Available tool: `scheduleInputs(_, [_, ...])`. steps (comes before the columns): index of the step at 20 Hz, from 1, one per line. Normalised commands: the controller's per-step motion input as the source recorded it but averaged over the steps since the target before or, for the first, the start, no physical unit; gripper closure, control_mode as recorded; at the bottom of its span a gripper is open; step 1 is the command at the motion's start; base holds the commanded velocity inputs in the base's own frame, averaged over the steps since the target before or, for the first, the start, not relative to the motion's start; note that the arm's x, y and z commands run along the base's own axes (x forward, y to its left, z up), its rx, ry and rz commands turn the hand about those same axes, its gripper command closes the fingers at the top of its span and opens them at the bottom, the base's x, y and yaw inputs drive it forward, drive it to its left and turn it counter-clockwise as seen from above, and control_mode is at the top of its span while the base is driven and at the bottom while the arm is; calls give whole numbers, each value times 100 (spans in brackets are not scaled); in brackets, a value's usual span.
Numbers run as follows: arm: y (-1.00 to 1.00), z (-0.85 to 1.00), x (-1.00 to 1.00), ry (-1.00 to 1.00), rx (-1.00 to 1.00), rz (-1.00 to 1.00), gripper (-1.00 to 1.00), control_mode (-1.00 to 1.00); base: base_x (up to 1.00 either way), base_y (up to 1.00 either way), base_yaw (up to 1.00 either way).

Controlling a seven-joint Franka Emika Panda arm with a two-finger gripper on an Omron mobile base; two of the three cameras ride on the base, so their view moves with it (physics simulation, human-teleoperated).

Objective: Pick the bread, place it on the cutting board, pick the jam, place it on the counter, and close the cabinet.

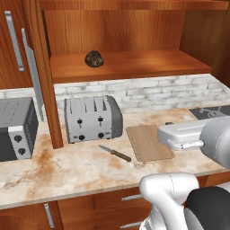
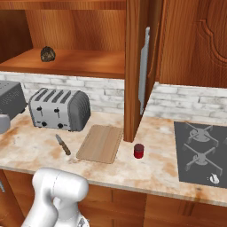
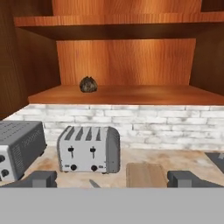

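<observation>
Cutting board (image 3: 146,175) ahead of the gripper (image 3: 112,178), near edge cut off behind the grey band. Knife (image 3: 93,183) just left of it, blade tip alone showing. Toaster oven (image 3: 19,148) far to the gripper's left, cropped by the frame edge; likewise in the left base view (image 1: 15,130) and the right base view (image 2: 9,101). Stovetop (image 3: 216,159) to the gripper's right, one corner visible; burners cut off in the left base view (image 1: 211,111). Bread (image 3: 88,84) above and beyond the fingertips, surface detail too small to resolve. Jam (image 2: 138,150) label too small to read.
</observation>
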Motion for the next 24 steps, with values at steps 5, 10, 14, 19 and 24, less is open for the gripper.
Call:
scheduleInputs(5, [30, 0, 0, -1, 0, -3, -100, -100, 0, 0, 0])
scheduleInputs(10, [22, 0, 0, -1, 0, 0, -100, -100, 0, 0, 0])
scheduleInputs(14, [16, 0, 0, 0, 0, 0, -100, -100, 0, 0, 0])
scheduleInputs(19, [7, 0, 0, 0, 0, 0, -100, -100, 0, 0, 0])
scheduleInputs(24, [5, 6, 0, 0, 0, 0, -100, -100, 0, 0, 0])
